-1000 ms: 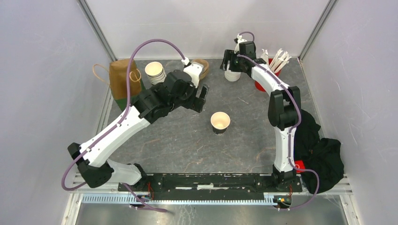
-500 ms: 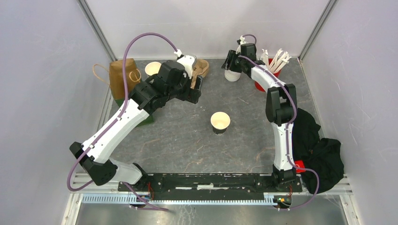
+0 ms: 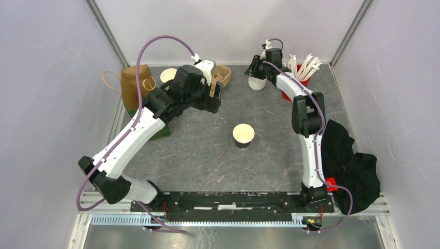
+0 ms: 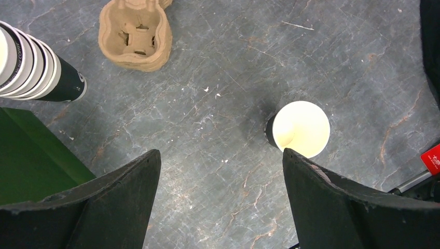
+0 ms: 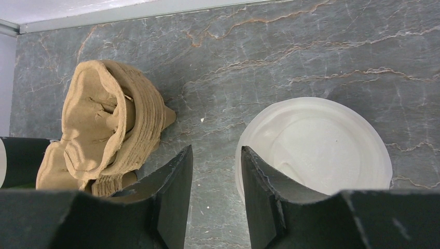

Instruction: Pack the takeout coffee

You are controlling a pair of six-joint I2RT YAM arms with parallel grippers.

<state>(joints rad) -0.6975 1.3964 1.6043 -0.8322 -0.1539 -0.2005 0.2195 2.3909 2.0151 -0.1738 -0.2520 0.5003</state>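
Over on the left, the left gripper (image 4: 220, 155) is hanging above the table with its jaws spread wide, holding nothing. The coffee cup (image 4: 301, 128) is standing upright just past the finger on the right of its wrist view. It is sitting outside the jaws, mouth up, with no lid on it. From overhead the cup is sitting mid-table, toward the bases and to the right of this gripper, so the left arm is looking much the nearer. Far right, the right gripper (image 5: 216, 150) is sitting at the back edge by the stack of white lids (image 5: 316, 148). Its jaws are showing only a narrow slot, one finger overlapping the top lid's left rim. Whether it is pinching that rim, I cannot tell. My read: a lid is needed before the cup gets packed.
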